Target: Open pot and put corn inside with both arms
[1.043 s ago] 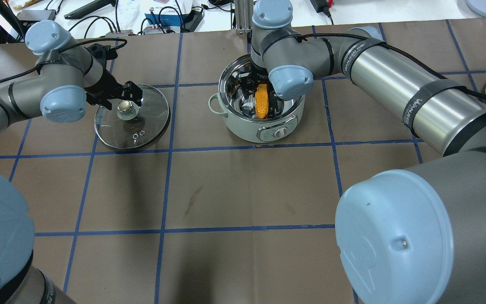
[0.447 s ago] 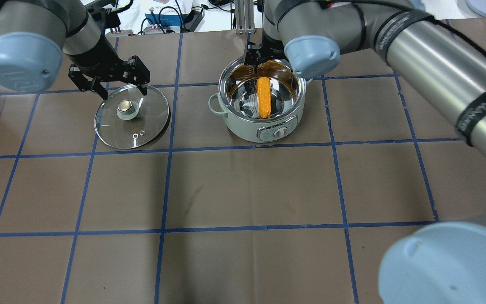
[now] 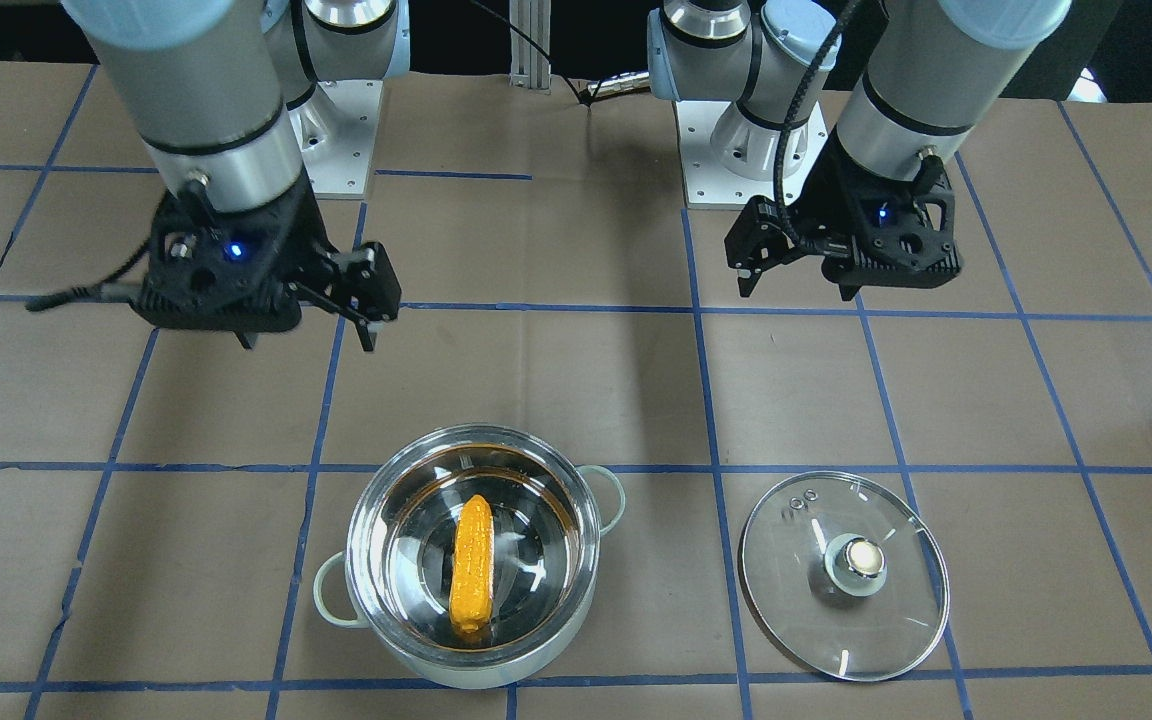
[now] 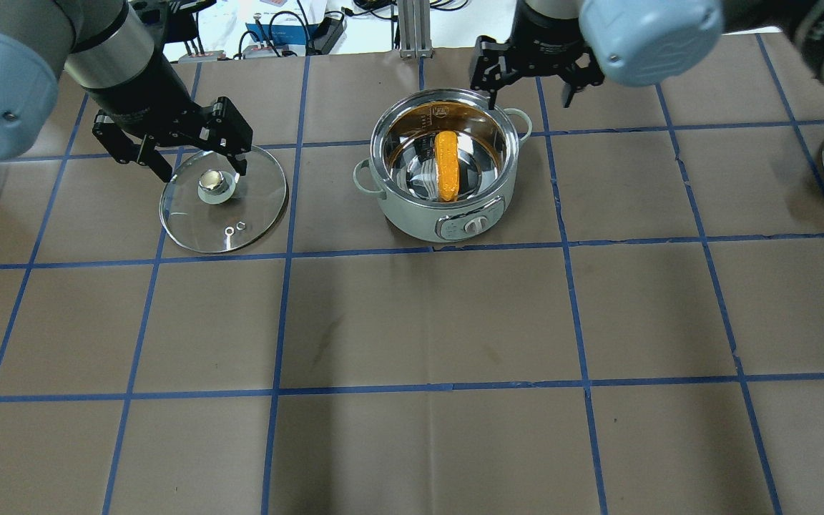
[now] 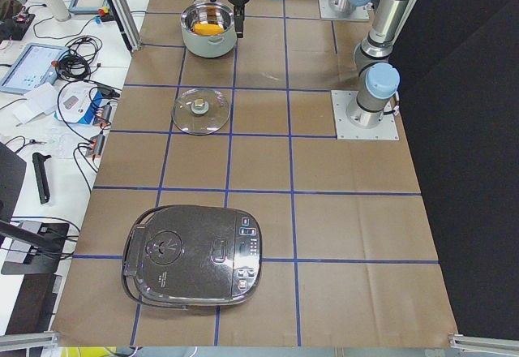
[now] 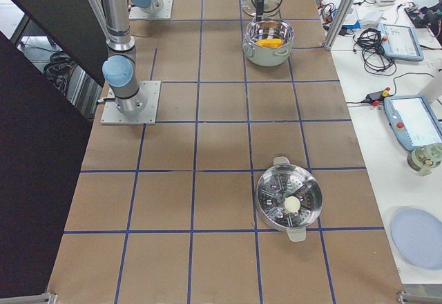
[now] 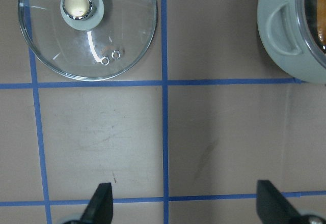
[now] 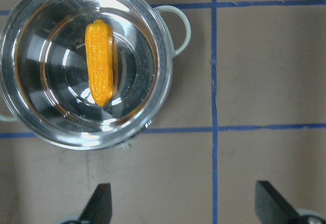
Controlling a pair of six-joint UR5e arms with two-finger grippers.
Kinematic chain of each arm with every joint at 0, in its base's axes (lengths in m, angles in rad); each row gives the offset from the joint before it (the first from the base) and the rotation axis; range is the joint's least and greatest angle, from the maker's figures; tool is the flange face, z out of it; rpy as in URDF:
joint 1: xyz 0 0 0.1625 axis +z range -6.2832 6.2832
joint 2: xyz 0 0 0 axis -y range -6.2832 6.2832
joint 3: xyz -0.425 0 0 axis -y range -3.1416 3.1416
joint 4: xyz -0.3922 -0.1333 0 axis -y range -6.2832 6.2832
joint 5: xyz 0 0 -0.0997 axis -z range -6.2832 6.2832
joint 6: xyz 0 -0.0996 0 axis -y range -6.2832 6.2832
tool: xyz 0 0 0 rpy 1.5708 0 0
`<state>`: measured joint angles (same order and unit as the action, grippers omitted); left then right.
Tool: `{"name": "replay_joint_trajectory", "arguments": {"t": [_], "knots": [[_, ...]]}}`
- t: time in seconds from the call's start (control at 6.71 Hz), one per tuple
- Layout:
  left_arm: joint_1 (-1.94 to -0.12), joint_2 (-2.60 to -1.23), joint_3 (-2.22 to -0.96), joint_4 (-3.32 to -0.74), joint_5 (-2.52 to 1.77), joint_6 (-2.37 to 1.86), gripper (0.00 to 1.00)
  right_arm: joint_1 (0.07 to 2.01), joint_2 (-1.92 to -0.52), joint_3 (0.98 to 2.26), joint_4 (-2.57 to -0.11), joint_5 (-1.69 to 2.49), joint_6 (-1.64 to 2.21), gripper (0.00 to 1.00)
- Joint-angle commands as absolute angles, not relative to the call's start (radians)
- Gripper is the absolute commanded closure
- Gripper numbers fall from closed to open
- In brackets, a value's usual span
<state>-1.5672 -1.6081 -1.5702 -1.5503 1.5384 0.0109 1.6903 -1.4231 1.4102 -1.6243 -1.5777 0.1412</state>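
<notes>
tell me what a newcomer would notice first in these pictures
The small orange-yellow toy corn cob lying inside the open shiny stainless-steel pot stands out most. The clear glass lid with a round knob lies flat on the table to the pot's left in the overhead view. The left gripper and right gripper hang open and empty, clear of both.

The site is a robotics laboratory. The left arm and the right arm stand on metal base plates fixed to a long table. The table top is covered with brown paper and divided into squares by blue tape lines. Aluminium profile posts stand at the table edge. A white side bench carries screen-type control pendants, loose cables and small electronics boxes.
</notes>
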Motion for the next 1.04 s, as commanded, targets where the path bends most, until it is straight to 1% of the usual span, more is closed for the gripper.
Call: {"name": "replay_joint_trajectory", "arguments": {"t": [0.0, 0.3, 0.6, 0.89], "knots": [[-1.585, -1.591, -1.583, -1.552, 1.545, 0.011, 0.0, 1.641, -1.572, 1.544, -1.552, -1.581, 0.101, 0.0], [-1.586, -1.566, -1.595, -1.563, 1.545, 0.011, 0.0, 1.654, -1.572, 1.551, -1.568, -1.568, 0.106, 0.0], [-1.586, -1.53, -1.64, -1.566, 1.546, 0.012, 0.0, 1.652, -1.572, 1.552, -1.566, -1.571, 0.103, 0.0], [-1.583, -1.529, -1.637, -1.563, 1.545, 0.012, 0.0, 1.652, -1.574, 1.548, -1.568, -1.574, 0.106, 0.0]]}}
